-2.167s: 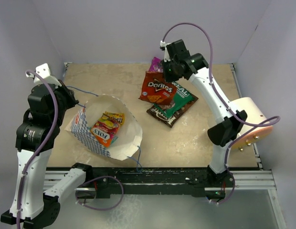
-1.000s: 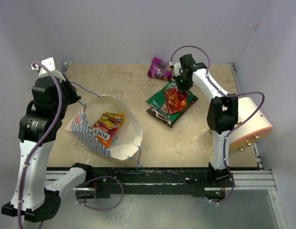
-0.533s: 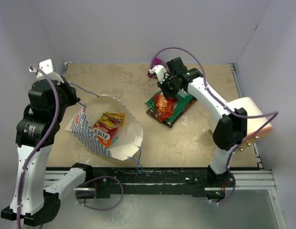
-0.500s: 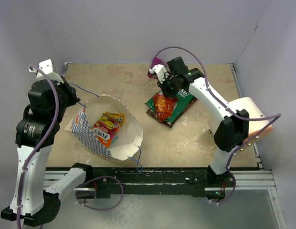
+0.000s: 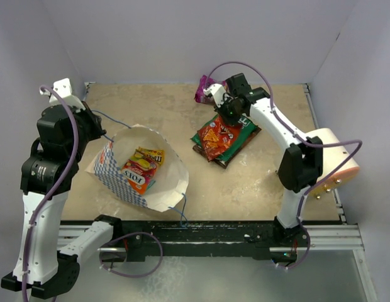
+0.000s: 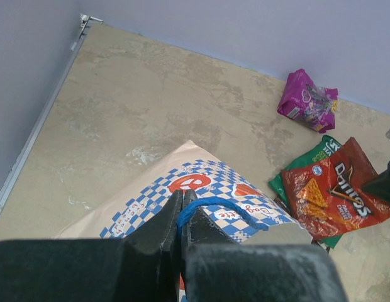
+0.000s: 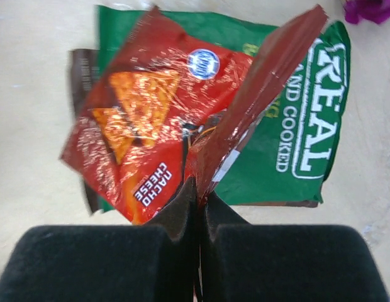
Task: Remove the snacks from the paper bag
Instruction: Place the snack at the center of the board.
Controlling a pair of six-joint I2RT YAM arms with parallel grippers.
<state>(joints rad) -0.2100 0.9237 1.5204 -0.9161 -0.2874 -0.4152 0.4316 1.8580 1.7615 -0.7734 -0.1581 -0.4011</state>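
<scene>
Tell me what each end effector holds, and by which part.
The left end effector pinches the paper bag by its blue string handle. The right end effector pinches the red chip bag by a folded-up edge.

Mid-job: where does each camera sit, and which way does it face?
Top external: above and behind the arm bases, looking down on the table; left arm and right arm show, cream blue-checkered paper bag at left.
Left wrist: on the left arm, facing forward across the bag; left gripper pinches its blue string handle.
Right wrist: looks down past the right gripper, shut on the red-orange Doritos packet over a green packet.
Shared: all three show the Doritos packet.
</scene>
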